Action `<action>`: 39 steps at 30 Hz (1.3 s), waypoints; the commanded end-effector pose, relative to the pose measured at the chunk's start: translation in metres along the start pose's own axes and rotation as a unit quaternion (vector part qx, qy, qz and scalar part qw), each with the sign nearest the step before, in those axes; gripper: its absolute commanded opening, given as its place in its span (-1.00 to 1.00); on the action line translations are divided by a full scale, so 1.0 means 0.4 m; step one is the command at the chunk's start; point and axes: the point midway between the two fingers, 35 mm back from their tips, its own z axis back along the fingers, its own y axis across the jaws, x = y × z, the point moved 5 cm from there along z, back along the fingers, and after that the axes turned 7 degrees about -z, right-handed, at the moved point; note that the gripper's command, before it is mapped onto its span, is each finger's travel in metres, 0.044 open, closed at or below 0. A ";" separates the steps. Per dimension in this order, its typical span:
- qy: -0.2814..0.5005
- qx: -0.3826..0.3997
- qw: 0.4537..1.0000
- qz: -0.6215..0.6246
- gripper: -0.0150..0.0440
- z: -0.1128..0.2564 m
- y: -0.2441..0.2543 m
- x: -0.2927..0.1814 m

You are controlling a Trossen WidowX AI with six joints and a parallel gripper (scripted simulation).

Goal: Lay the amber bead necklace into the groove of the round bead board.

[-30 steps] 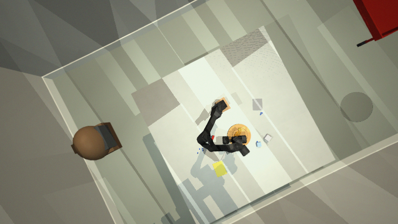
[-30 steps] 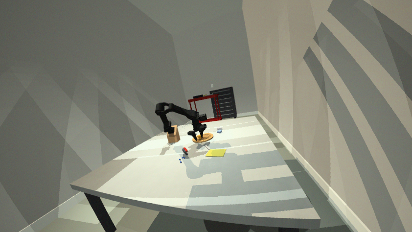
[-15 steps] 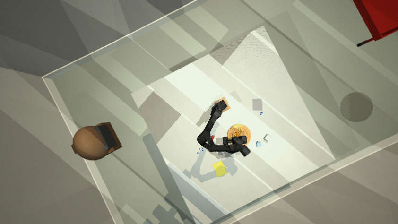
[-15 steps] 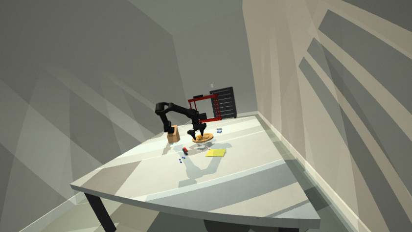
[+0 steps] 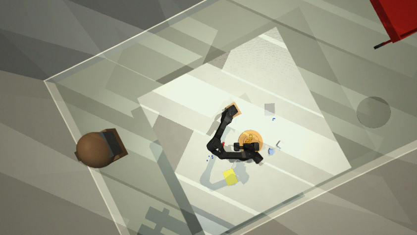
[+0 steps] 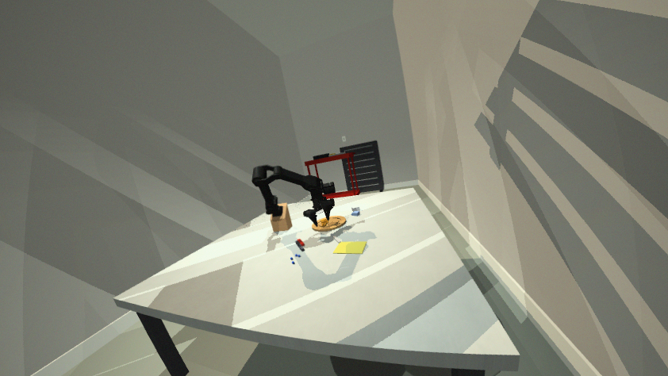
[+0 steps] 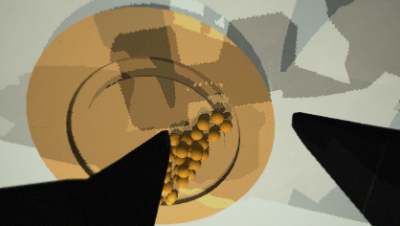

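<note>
The amber bead necklace [image 5: 248, 138] [image 7: 195, 153] lies bunched in a narrow, doubled strip on the round bead board [image 5: 259, 141] [image 6: 342, 223] [image 7: 50, 98]. In the wrist view the strip runs from the right side of the ring groove down to its lower part, mostly inside the ring rather than along it. The left and upper groove shows no beads. My gripper [image 5: 244, 146] [image 6: 322, 223] [image 7: 229, 127] is wide open, low over the board. The left finger hides part of the necklace's lower left side; the right fingertip is beyond the board's right edge. Nothing is held.
A yellow sheet [image 5: 230, 177] [image 6: 350, 247] lies near the board. A small blue box [image 5: 271, 151] and a white angled piece are on its other side. A red and dark object [image 6: 300, 243] and several blue beads lie nearer the table's front. A grey square [image 5: 269, 109] is beyond the board.
</note>
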 end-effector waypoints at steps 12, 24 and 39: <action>0.003 0.004 0.990 -0.143 0.80 0.059 0.097 -0.115; 0.002 0.007 0.989 -0.145 0.80 0.034 0.098 -0.111; 0.003 0.004 0.990 -0.143 0.80 -0.028 0.097 -0.115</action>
